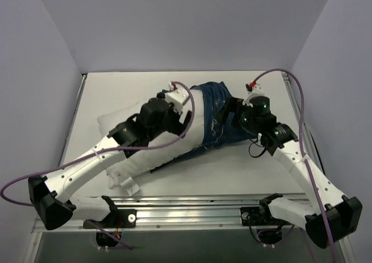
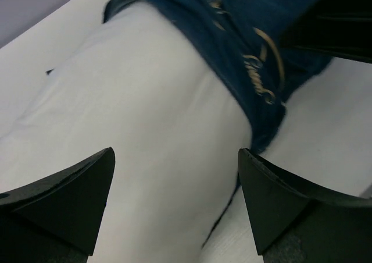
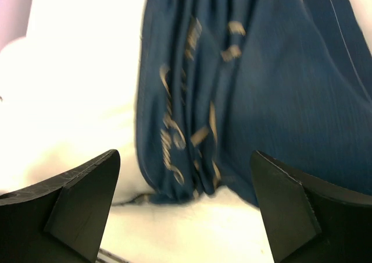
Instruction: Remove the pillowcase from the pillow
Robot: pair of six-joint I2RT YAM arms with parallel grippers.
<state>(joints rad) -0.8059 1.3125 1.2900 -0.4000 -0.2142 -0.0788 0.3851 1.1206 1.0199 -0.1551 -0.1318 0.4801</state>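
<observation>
Left gripper (image 2: 175, 158) and right gripper (image 3: 185, 158) stood open, empty. The limp navy-blue fabric pillowcase (image 1: 218, 109), bunched upper-centre on the plump white pillow (image 1: 113, 123), looked soft and light, best pinched at its folds.

pillowcase (image 2: 232, 36): navy cloth, matt, fine ribbed weave
pillow (image 2: 145, 129): white cloth, smooth, matt
left gripper fingers (image 2: 64, 205): black plastic, matt
table (image 1: 232, 176): white, smooth, matt
rail (image 1: 192, 208): bare metal, slight sheen

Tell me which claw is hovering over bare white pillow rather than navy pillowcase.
The left claw: its wrist view shows white pillow between its open fingers. The right claw, also open, frames bunched navy pillowcase instead.
</observation>
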